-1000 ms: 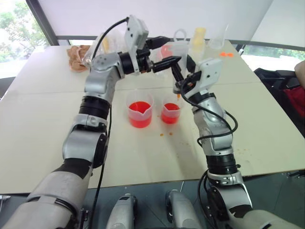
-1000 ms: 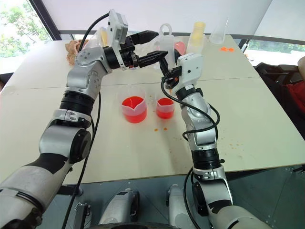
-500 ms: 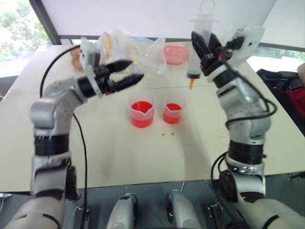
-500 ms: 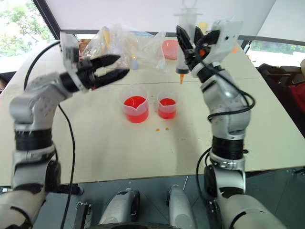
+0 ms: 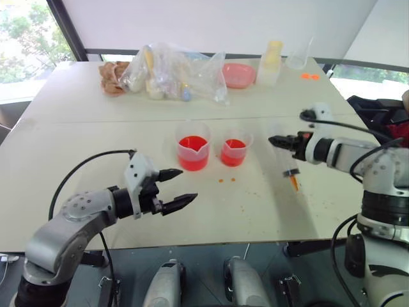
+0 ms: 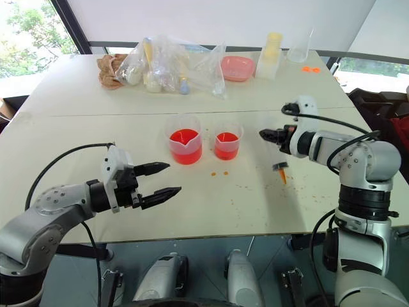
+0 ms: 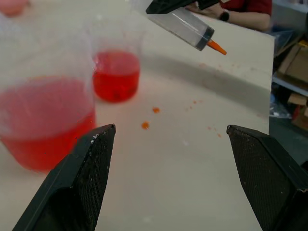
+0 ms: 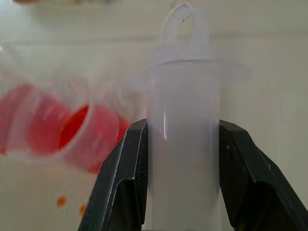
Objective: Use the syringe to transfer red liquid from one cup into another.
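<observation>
The large clear plastic syringe (image 5: 289, 167) hangs over the table right of the smaller clear cup (image 5: 234, 149), orange tip down and slightly rightward. The right wrist view reveals its ring-topped plunger, the right gripper (image 8: 183, 180) pinching the barrel. The left gripper (image 5: 180, 189) is spread.

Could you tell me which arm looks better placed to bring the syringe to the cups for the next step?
The right. Its claw is already shut on the syringe, orange tip down, beside the smaller cup. The left claw is open and empty, nearer than the beaker.
</observation>
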{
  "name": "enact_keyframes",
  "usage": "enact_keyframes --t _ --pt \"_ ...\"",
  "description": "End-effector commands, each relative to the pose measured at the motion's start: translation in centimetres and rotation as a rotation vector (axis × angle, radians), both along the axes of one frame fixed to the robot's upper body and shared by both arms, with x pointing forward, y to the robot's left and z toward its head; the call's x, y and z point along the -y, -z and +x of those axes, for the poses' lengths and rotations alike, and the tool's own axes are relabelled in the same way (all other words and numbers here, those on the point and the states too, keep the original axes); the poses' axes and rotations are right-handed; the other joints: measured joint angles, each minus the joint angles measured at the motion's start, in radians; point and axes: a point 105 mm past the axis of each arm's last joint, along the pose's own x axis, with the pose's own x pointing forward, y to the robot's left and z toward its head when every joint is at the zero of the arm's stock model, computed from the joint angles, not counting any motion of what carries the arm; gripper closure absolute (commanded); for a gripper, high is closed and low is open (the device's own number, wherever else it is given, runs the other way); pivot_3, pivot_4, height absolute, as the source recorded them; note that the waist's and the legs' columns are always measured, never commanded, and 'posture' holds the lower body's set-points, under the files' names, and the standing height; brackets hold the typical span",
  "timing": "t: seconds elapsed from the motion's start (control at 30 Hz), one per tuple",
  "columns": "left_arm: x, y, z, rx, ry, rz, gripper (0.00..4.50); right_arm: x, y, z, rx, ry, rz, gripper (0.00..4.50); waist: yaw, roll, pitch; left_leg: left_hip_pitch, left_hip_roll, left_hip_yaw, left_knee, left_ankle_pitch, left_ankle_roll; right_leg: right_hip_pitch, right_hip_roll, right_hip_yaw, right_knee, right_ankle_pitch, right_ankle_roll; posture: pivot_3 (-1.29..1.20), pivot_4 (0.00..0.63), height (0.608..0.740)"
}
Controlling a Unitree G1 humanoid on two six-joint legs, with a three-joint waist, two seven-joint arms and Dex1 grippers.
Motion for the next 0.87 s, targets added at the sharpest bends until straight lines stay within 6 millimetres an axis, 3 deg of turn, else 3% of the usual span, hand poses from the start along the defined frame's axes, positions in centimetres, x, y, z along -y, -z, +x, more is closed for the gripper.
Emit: enact_keyframes --t 0.03,0.2,0.4,0.63,0.8,0.87 --pt "-0.5 -0.3 -0.1 0.023 -0.005 0.013 0.64 0.5 0.2 0.4 -0.003 0.03 -0.01 3.1 0.0 0.0 0.0 0.0 0.0 0.0 0.0 0.0 0.0 0.0 0.0 0.0 0.0 0.0 0.0 0.0 0.15 0.74" --pt "-0.5 -0.2 -0.1 0.018 -0.006 0.004 0.64 1.0 1.6 0.6 -0.033 0.054 -0.046 3.1 0.0 0.0 0.0 0.0 0.0 0.0 0.001 0.0 0.0 0.0 0.0 0.0 -0.001 0.0 0.0 0.0 0.15 0.74" --pt "-0.6 -0.7 0.5 0.037 -0.018 -0.009 0.6 1.6 2.1 0.6 -0.024 0.08 -0.068 0.03 0.0 0.0 0.0 0.0 0.0 0.0 0.001 0.0 0.0 0.0 0.0 0.0 -0.001 0.0 0.0 0.0 0.15 0.74" --pt "-0.6 -1.0 0.4 0.032 -0.006 -0.023 0.6 2.1 1.3 0.3 0.036 0.063 -0.109 0.03 -0.001 0.0 0.0 0.0 0.0 0.0 0.0 0.0 0.0 0.0 0.0 0.0 -0.001 0.0 0.001 0.0 0.15 0.74" --pt "-1.7 -1.7 0.3 0.016 -0.026 -0.045 0.6 2.9 -3.6 -1.5 0.264 -0.086 -0.068 0.03 0.002 0.0 0.0 -0.001 0.0 0.0 0.001 0.0 0.0 0.0 0.0 0.0 -0.002 0.0 0.001 0.0 0.15 0.74" --pt "-2.3 -2.0 0.4 0.016 -0.045 -0.056 0.6 3.2 -4.6 -2.4 0.334 -0.13 -0.081 0.03 0.003 0.0 0.0 -0.001 0.0 0.0 0.001 0.0 0.0 0.0 0.0 -0.001 -0.002 0.0 0.001 0.0 0.15 0.74"
